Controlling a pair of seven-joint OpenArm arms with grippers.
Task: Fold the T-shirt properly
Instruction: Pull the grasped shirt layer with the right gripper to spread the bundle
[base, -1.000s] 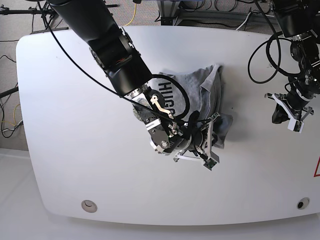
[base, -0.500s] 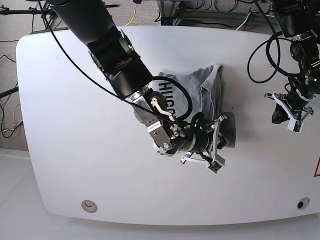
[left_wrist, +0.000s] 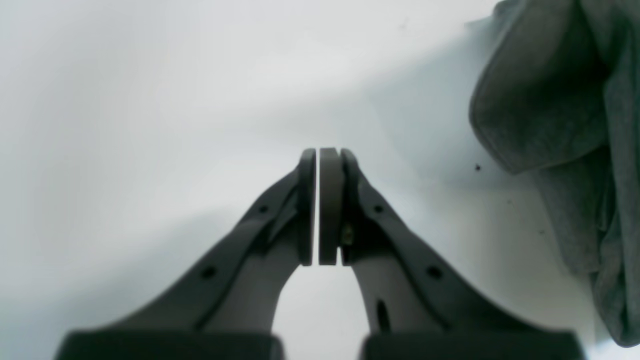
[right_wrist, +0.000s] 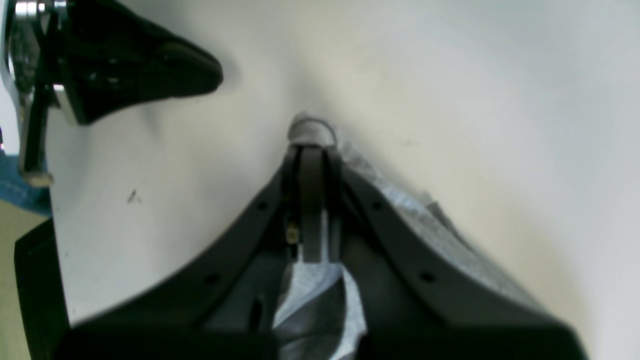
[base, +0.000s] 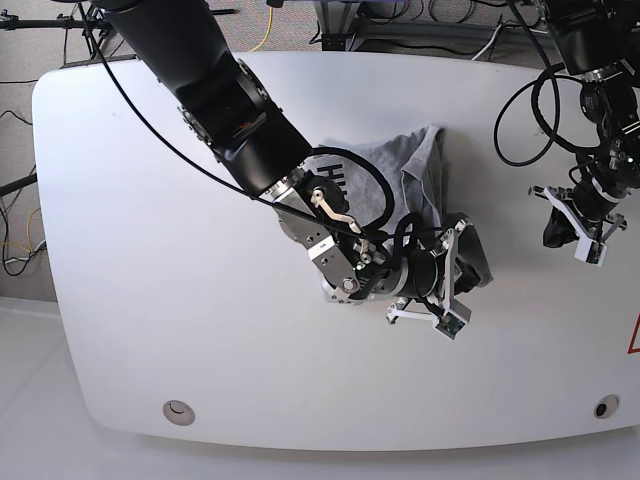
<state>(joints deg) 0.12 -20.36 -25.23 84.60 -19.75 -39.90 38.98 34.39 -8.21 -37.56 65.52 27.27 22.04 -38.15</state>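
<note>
Pinching one T-shirt (base: 425, 190), right end effector (right_wrist: 311, 145) grips; left end effector (left_wrist: 318, 155) sits pressed together, empty.

T-shirt (base: 415, 175): soft heather-grey knit cloth, matt, finely flecked, rumpled into folds. Surface (base: 140, 260): smooth white, slight sheen, a few dark specks. Left end effector (left_wrist: 318, 205): matt dark plastic fingers (left_wrist: 400, 250), flat smooth pads. Right end effector (right_wrist: 311, 150): same matt dark plastic, pinching cloth.
</note>
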